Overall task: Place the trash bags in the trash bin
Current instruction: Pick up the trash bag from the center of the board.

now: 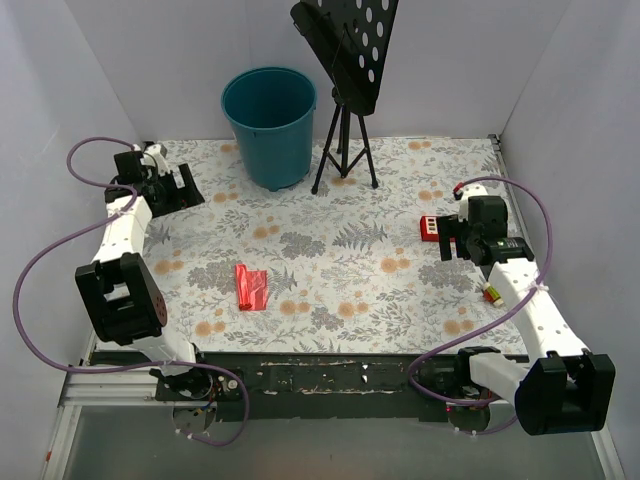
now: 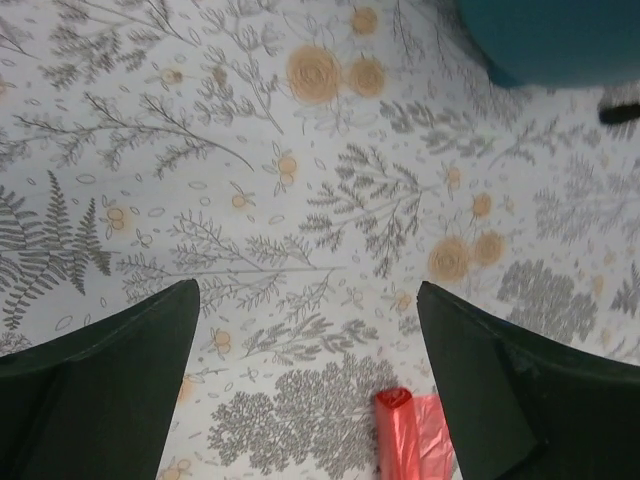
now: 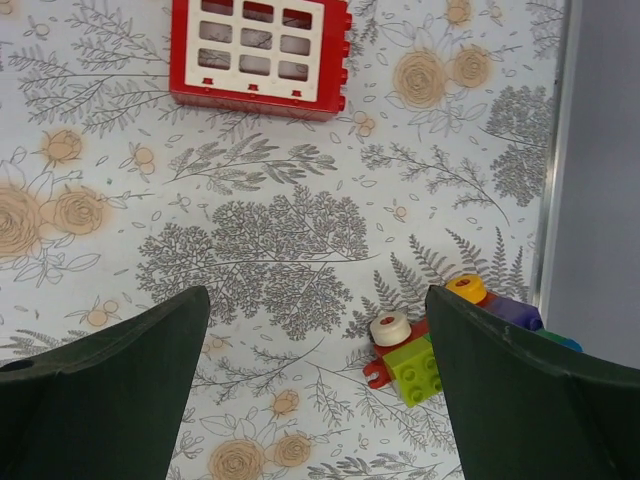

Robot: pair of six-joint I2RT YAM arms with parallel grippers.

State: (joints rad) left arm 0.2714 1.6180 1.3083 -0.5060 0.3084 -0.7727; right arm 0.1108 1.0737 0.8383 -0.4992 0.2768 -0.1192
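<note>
— Lying where, exactly, is the trash bag (image 1: 251, 287)?

— It is lying flat on the desk (image 1: 340, 290), at about 8 o'clock from the middle in the top view. It is showing as a short, crinkled red strip and is touching nothing else. In the left wrist view it is peeking in at 5 o'clock, cut off by the bottom edge.

— And the trash bin (image 1: 268, 125)?

— It is standing upright at 11 o'clock, close to the far wall, with its mouth facing up. It is sitting well apart from the bag. A black music stand (image 1: 345, 70) is standing on its tripod just at the bin's 3 o'clock.

— What are the left fingers (image 2: 100, 390) doing?

— They are spreading wide, released and gripping nothing, with flowered desk and part of the bag showing between them. In the top view they are sitting at 10 o'clock near the desk's side, apart from both bag and bin.

— The right fingers (image 3: 100, 400)?

— They are also gaping, released and holding nothing, at 3 o'clock. In the right wrist view a red block with a white grid (image 3: 258, 55) is lying at 12 o'clock. A small cluster of toy bricks (image 3: 405, 355) is lying at 4 o'clock, near the desk's metal edge.
</note>
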